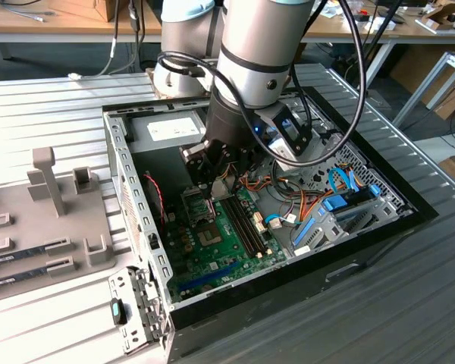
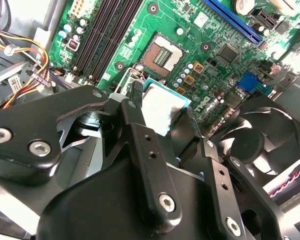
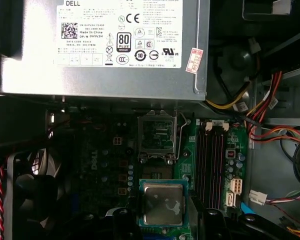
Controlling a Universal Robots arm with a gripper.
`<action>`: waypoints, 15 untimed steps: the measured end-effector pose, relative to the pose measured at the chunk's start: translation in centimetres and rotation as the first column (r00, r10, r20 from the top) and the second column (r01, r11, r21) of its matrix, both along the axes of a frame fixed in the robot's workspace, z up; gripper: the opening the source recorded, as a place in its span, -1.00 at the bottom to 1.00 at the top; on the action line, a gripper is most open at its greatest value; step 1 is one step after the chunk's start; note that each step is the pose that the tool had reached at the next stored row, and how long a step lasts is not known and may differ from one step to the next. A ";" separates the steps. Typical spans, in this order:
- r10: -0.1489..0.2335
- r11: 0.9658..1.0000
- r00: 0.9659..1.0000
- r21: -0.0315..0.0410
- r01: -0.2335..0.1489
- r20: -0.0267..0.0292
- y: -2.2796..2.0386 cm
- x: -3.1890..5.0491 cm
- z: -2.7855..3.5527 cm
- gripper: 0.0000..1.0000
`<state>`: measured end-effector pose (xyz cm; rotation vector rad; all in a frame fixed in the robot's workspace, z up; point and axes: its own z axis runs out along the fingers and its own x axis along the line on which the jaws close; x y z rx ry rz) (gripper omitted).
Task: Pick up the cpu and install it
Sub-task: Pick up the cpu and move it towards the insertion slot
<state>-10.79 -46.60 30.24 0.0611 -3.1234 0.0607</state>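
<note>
Your gripper (image 2: 164,102) is clamped on the cpu (image 2: 162,112), a small flat square chip with a dull silvery metal top and a thin green circuit-board rim. A pale smear marks its lid, as the first wrist view (image 3: 162,202) shows. The two black metal fingers (image 2: 140,135), jointed and dotted with screw heads, press on opposite edges of the chip, so the jaws stand only as wide as the chip.

You hold it over the glossy green motherboard (image 2: 210,45), just beside the square metal-framed socket (image 2: 162,56) and not in it. The socket's grid of contacts lies bare. The chip does not touch the board.

Beside the socket run long narrow dark memory slots (image 2: 105,35). A round black plastic fan (image 2: 260,142) with curved blades sits near the gripper.

In the exterior view your gripper (image 1: 210,178) reaches down into an open desktop case (image 1: 120,174) of grey perforated sheet metal. The case holds the motherboard, a grey steel power supply box (image 3: 105,45) with a white label, blue plastic drive brackets (image 1: 341,205) and bundles of orange, yellow and red wires (image 3: 260,110). It lies on a ribbed grey metal table (image 1: 45,106). At the exterior view's left, a grey plastic tray (image 1: 30,197) with upright posts carries long narrow dark memory sticks (image 1: 23,254).
</note>
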 end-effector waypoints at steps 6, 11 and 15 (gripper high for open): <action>0.000 1.000 1.000 0.000 0.000 0.000 -0.19 0.00 -0.31 -0.05; 0.000 1.000 1.000 0.000 0.000 0.000 -0.31 0.00 -0.52 -0.05; 0.000 1.000 1.000 0.000 0.000 0.000 -0.42 0.00 -0.72 -0.05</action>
